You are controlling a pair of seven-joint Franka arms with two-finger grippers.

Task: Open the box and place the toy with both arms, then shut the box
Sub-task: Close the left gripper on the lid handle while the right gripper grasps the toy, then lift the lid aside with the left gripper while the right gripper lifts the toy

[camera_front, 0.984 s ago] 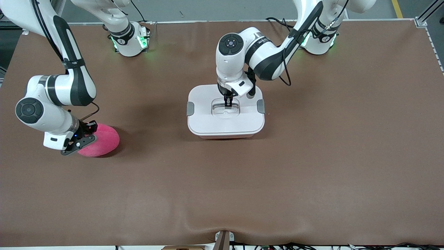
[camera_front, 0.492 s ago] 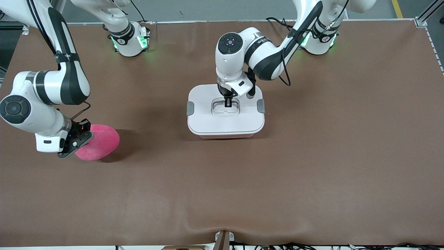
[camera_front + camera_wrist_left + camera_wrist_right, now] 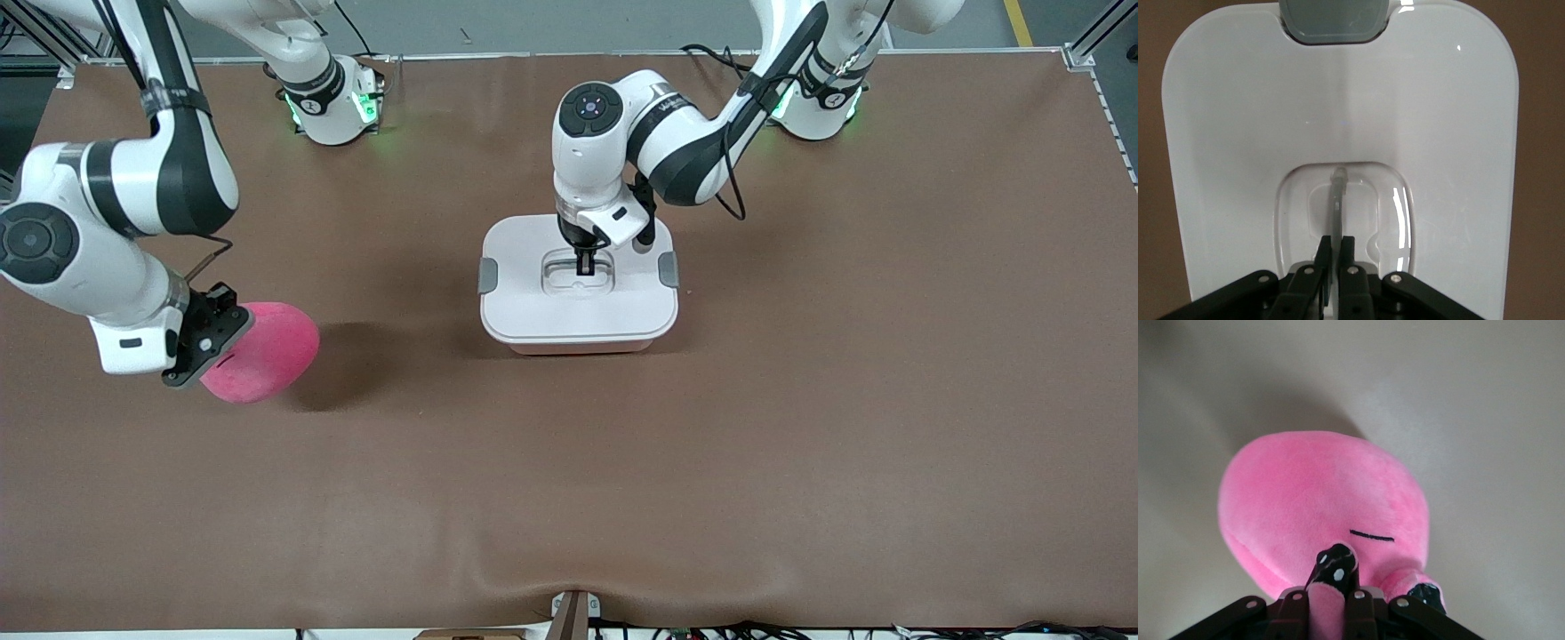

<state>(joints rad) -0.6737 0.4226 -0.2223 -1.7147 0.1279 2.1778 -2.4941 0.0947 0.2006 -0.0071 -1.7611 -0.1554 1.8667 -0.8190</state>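
Observation:
The box (image 3: 578, 311) stands mid-table, its white lid (image 3: 1258, 120) on, with grey clips (image 3: 487, 276) at both ends. My left gripper (image 3: 584, 263) reaches down into the lid's recessed middle and is shut on the thin upright handle (image 3: 1337, 200). The hot-pink plush toy (image 3: 265, 351) hangs above the table toward the right arm's end, casting a shadow beside it. My right gripper (image 3: 1335, 587) is shut on one of its eye stalks (image 3: 1337, 568); the other eye (image 3: 1429, 595) shows beside the fingers.
The brown table mat (image 3: 800, 400) stretches bare on all sides of the box. The two arm bases (image 3: 331, 107) glow green along the edge farthest from the front camera.
The left gripper's fingers have shut on the lid's handle. The right arm has lifted the toy off the table and carried it slightly toward the box.

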